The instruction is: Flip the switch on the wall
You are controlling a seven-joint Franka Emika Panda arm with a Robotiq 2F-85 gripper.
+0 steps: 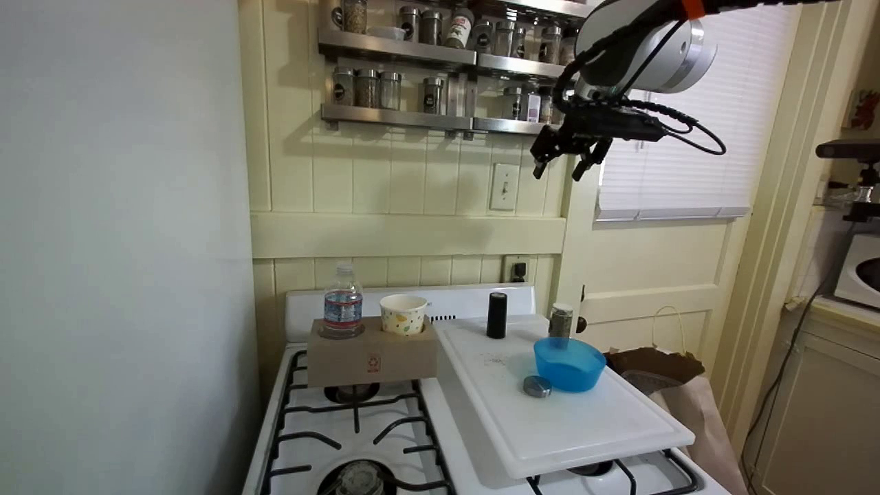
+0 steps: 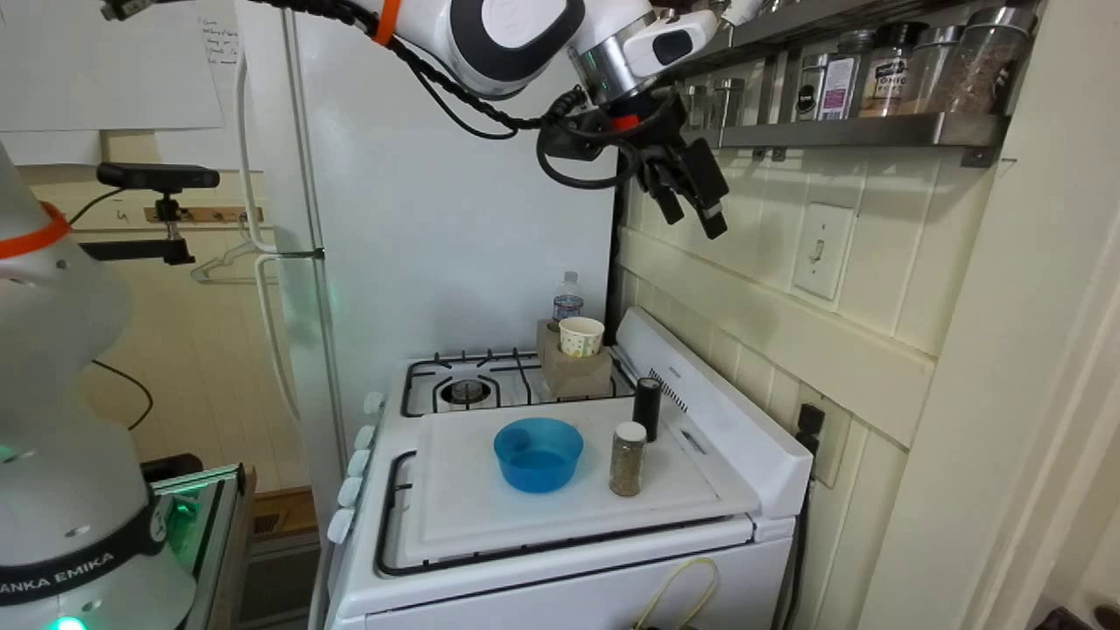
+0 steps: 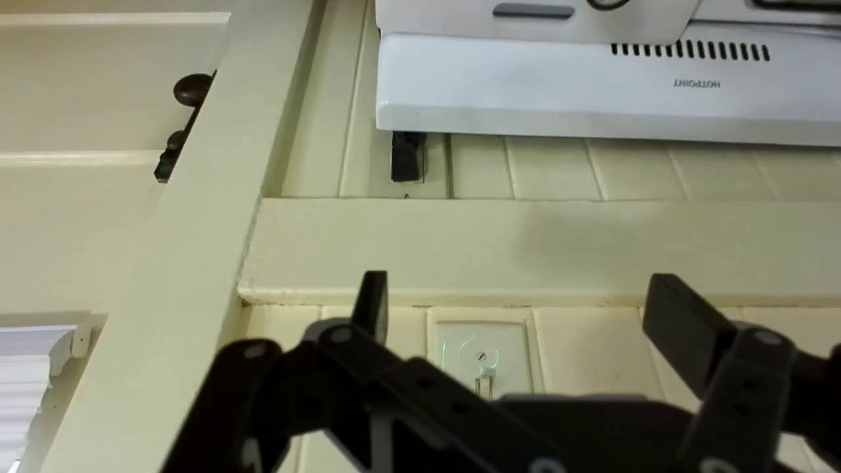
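Note:
The switch is a small off-white plate with a short toggle, on the pale cream panelled wall [image 1: 405, 175]. It shows in both exterior views, as the switch plate [image 1: 504, 187] and again as the switch [image 2: 822, 250]. My black gripper [image 1: 558, 172] is open and empty, its fingers angled down, in the air apart from the wall; it also shows in an exterior view [image 2: 695, 222]. In the wrist view, which stands upside down, the fingers of the gripper [image 3: 519, 279] are spread wide. The switch [image 3: 489, 345] appears between them, partly hidden by the gripper's body.
Metal shelves [image 1: 395, 117] with spice jars hang above the switch. A wooden rail [image 1: 412, 235] runs below it. The stove [image 2: 490, 604] bears a white board [image 1: 584, 426] with a blue bowl [image 1: 569, 366] and jars. A cardboard box [image 1: 371, 361] holds a bottle and cup.

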